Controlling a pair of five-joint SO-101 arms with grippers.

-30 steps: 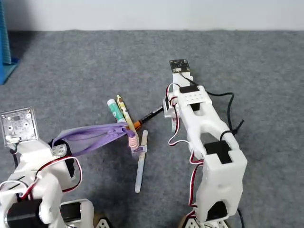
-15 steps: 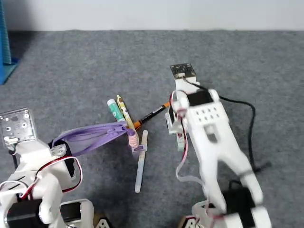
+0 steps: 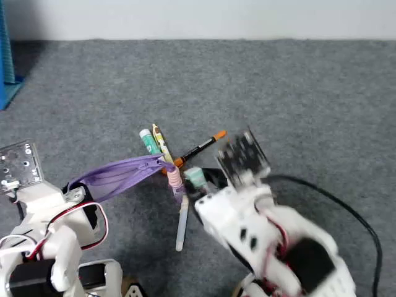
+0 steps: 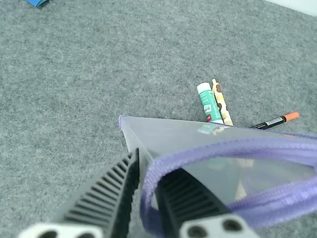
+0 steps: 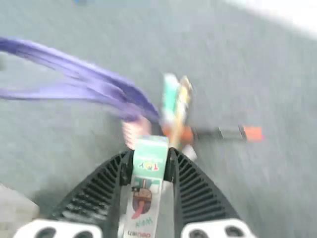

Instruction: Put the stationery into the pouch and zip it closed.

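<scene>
From above, at the near left, the left gripper (image 3: pixel 73 189) pinches the purple pouch (image 3: pixel 117 176); an orange-tipped pen (image 3: pixel 199 147) lies just beyond its mouth. Left wrist view: jaws clamped on the zipper edge. Right wrist view: the right gripper (image 5: pixel 149 154) holds a green-topped stick (image 5: pixel 147 171) near the pouch. It could snag the narrow mouth, whose opening is hard to make out.

Grey carpet-textured counter (image 3: pixel 309 86) meets a white wall (image 3: pixel 198 18); a blue object (image 3: pixel 5 55), possibly a bin, stands at one edge.
</scene>
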